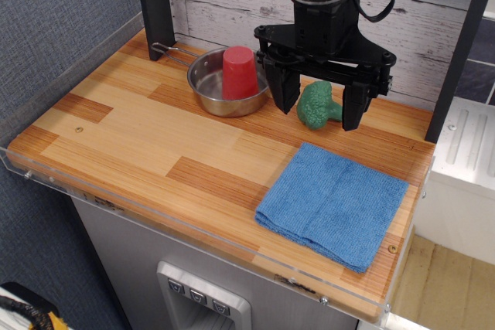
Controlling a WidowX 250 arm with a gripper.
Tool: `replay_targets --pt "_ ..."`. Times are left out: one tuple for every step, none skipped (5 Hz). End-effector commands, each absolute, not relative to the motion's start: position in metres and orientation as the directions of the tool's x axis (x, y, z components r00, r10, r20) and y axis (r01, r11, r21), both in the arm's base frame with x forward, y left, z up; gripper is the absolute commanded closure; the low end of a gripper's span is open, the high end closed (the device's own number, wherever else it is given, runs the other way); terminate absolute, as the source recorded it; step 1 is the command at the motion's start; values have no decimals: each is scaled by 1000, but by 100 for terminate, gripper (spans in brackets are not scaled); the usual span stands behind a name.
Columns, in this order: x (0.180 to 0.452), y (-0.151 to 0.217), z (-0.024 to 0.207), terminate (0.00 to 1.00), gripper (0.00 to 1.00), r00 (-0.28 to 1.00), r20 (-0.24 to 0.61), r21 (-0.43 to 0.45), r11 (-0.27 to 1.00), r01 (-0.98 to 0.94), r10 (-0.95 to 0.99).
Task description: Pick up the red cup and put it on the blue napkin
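Observation:
The red cup (240,72) stands upside down inside the shiny steel bowl (210,90) at the back of the wooden table. The blue napkin (332,204) lies flat at the front right, with a crease across it. My gripper (318,110) hangs open and empty to the right of the bowl, above the table. Its left finger is close to the bowl's right rim and its right finger is beside a green broccoli toy (317,106), which lies on the table below the fingers.
The wooden table (139,137) has a clear plastic lip along its front and left edges. A dark post (157,5) stands at the back left and another at the right. The bowl has a wire handle (172,52) pointing left.

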State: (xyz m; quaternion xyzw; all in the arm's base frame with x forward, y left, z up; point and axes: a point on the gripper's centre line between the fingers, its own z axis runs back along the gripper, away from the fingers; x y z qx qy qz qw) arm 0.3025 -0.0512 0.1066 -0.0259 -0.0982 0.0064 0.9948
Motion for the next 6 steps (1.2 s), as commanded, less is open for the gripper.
replay_targets --pt "302 -51 107 0 0 981 195 -53 999 -8 18" --pt "310 -37 111 0 0 974 218 -22 998 -53 56" --pt "323 -13 112 0 0 970 226 2 996 -94 91" --pt "339 28 112 0 0 958 231 8 984 -179 172" --pt "357 54 106 0 0 955 222 21 979 -204 194" --pt "372 68 100 0 0 950 236 38 975 -220 206"
